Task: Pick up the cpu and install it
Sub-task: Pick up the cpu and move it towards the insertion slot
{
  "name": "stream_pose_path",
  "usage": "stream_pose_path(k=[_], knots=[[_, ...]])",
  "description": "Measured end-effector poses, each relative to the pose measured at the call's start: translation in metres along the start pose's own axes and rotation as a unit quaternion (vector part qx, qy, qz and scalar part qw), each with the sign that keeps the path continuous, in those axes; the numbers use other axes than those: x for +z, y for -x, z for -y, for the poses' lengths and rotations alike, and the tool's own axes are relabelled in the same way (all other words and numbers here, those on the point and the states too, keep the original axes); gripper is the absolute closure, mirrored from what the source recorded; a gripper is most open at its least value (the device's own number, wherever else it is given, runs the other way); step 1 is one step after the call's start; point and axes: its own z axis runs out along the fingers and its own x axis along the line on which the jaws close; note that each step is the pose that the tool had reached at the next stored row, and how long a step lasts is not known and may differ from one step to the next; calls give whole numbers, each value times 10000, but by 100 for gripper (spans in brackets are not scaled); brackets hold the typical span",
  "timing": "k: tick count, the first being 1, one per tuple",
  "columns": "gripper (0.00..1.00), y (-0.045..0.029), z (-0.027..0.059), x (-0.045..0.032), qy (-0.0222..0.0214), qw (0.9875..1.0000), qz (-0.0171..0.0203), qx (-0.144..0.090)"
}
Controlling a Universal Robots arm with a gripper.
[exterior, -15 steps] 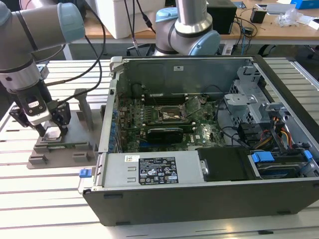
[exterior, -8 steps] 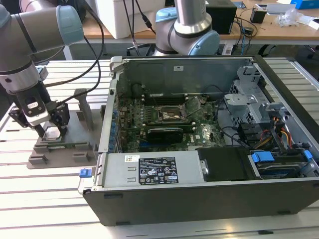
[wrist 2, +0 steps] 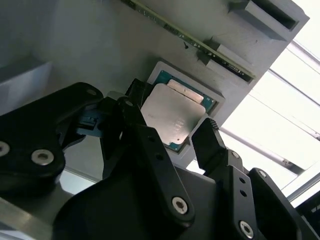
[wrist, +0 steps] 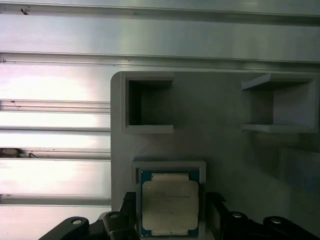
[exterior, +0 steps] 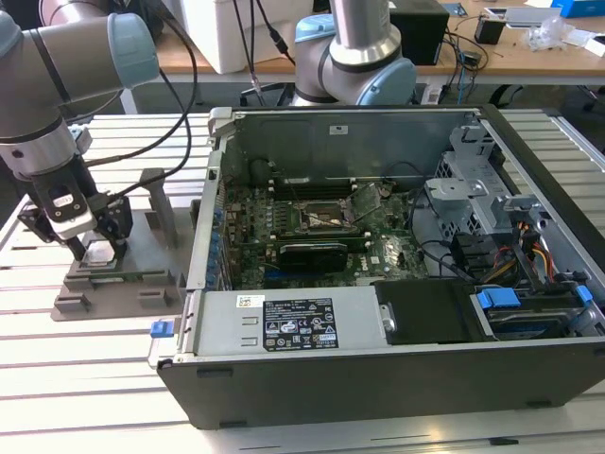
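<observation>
The gripper (wrist: 171, 212) hangs open over the grey holder (wrist: 225, 145), fingers either side of the cpu (wrist: 170, 202) lying in it, neither lifted nor installed.

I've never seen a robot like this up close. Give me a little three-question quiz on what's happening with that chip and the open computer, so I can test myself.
1. True or false: the cpu already sits in the motherboard socket inside the computer case.
2. Where is the gripper?
A) reaching inside the case
B) straddling the cpu, fingers open
C) clamped on a long black card
3. Fill in the missing word: the cpu lies flat in a square recess of the grey plastic ____ beside the case.

Key: 1 false; 2 B; 3 holder.
</observation>
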Motion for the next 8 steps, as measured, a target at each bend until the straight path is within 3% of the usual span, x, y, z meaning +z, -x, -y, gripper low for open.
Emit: stream_pose_path(k=[4,8], knots=[[34,0,0,2,27,10000,1,2],[34,0,14,5,89,10000,3,3]])
